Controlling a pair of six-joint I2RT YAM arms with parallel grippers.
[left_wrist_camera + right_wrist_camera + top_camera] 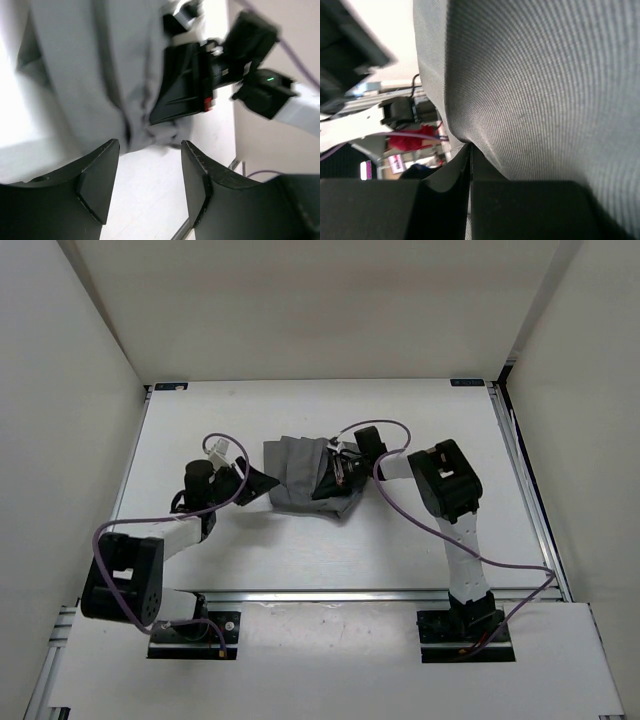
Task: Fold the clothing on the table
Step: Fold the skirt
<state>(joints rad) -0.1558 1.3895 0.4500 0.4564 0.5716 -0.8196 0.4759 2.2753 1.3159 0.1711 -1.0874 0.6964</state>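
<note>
Cloth is what my right fingers [341,468] have: they are shut tight on the clothing [298,478] near its middle, with a fold pinched between them. My left fingers [259,481] stand apart with nothing between them, just beside the clothing's left edge and, as far as I can tell, not touching it. The clothing lies bunched and half doubled on the bench [400,420], about the middle of it. To do this fold well, I judge, my left fingers should slide in low at the clothing's left edge and close on one layer only. My right fingers should hold their pinch and lift evenly, so the pleats lie flat rather than heaping. The overhead view shows most of the clothing's outline, my left fingers by its left edge and my right fingers over its middle. Only my right wrist view shows the weave drawn into the closed tips, and only my left wrist view shows bare bench between my open tips and the hem.
</note>
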